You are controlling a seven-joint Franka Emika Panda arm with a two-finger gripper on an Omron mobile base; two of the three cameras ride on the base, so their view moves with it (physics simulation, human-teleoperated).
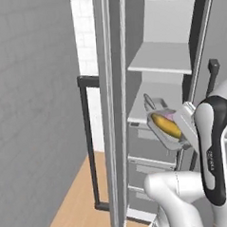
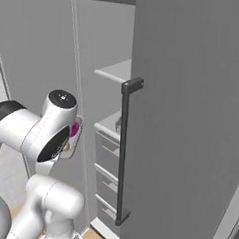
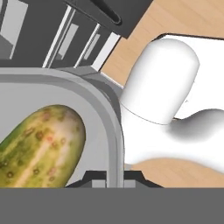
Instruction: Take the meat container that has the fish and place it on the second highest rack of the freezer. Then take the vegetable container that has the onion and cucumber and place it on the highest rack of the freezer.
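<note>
Already the second half looks underway: at centre right of the left base view, the vegetable container (image 1: pixel 167 127) with the cucumber (image 1: pixel 166 125) hangs tilted beside the freezer's (image 1: pixel 134 109) lower shelf, below the highest rack (image 1: pixel 160 58); something slim lies on that lower shelf, perhaps the fish tray. In the right base view, the onion (image 2: pixel 74 130) peeks out at mid left, with the door handle (image 2: pixel 122 152) close by. In the hand view, the hand (image 3: pixel 114 180) is clamped on the container's rim at bottom centre.

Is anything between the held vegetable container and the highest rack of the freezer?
Nothing visible blocks it. The vegetable container, with the cucumber inside, hangs at about lower-shelf height in front of the open freezer. The highest rack above it is bare, and the fish container sits one shelf lower.
</note>
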